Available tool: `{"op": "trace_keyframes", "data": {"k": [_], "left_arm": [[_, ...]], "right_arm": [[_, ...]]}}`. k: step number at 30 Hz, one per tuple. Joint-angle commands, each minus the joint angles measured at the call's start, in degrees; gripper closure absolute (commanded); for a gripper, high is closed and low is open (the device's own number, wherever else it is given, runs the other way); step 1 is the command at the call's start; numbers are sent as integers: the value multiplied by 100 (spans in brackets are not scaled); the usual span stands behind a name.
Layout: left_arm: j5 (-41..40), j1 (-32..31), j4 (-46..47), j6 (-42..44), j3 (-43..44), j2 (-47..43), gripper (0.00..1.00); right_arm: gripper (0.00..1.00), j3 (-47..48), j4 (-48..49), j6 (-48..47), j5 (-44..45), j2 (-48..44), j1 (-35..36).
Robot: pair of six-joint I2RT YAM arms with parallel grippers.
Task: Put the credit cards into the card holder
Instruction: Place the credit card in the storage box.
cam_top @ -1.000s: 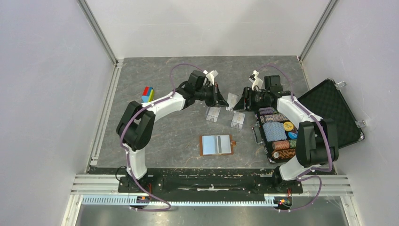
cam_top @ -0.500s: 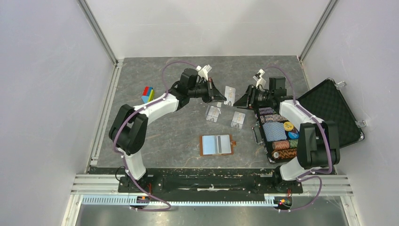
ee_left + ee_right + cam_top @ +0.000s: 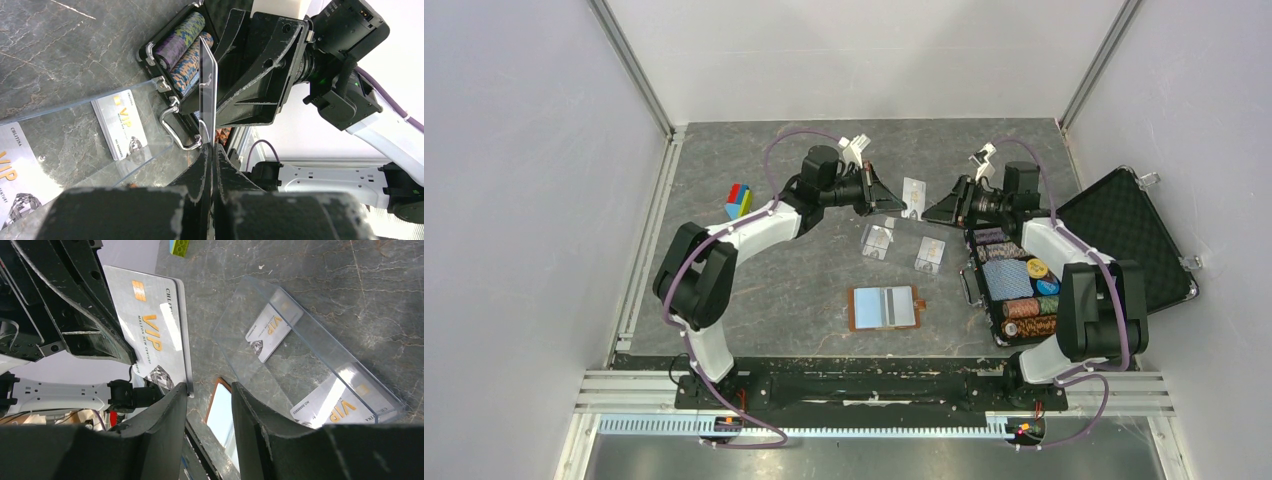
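Left gripper (image 3: 892,203) is up over the far half of the table (image 3: 754,290), clenched on two cards, one behind the other. From the top the cards are only a small pale slip between the two grippers. In the left wrist view the cards are edge-on, a thin upright sliver pinched at its bottom edge by the closed fingers (image 3: 195,172), face unreadable. The right wrist view gives the face of the front card (image 3: 155,340): pale, gold chip, "VIP" print, held clear of the table.

Right gripper (image 3: 936,210) faces it from the other side, just beside the cards. In the right wrist view its fingers (image 3: 160,435) stand apart with nothing between them, so it is released. The cards' lower corner sits right at one fingertip; touching or not, cannot tell.

Wallet (image 3: 884,307) lies open and flat nearer the arm bases, well apart from both grippers. Pale panel inside it; card or lining, cannot tell. The right wrist view shows only a strip of the wallet (image 3: 220,415) between the fingers.

Clear tray (image 3: 904,243) lies between the grippers and the wallet, with two more cards (image 3: 272,330) in it, one at each end. Both wrist views show "VIP" print on these.

Open case (image 3: 1124,240) sits on the right with chips (image 3: 1014,280) in rows. Coloured blocks (image 3: 739,200) sit on the left.
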Motion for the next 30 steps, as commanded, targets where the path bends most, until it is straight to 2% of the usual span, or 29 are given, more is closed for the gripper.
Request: {"op": "trace_keyframes", "data": {"k": [1, 16, 20, 23, 30], "left_arm": [[373, -34, 544, -316, -40, -380, 98], [339, -34, 605, -325, -294, -659, 98], [330, -34, 631, -342, -329, -701, 98], [330, -34, 628, -342, -328, -714, 98], [351, -34, 682, -380, -347, -724, 98]], "right_arm": [[60, -45, 579, 186, -267, -217, -27], [61, -27, 705, 174, -401, -351, -146], [66, -44, 874, 273, -486, -368, -155], [74, -65, 1016, 371, -533, -374, -155], [76, -256, 1569, 781, -693, -390, -147]]}}
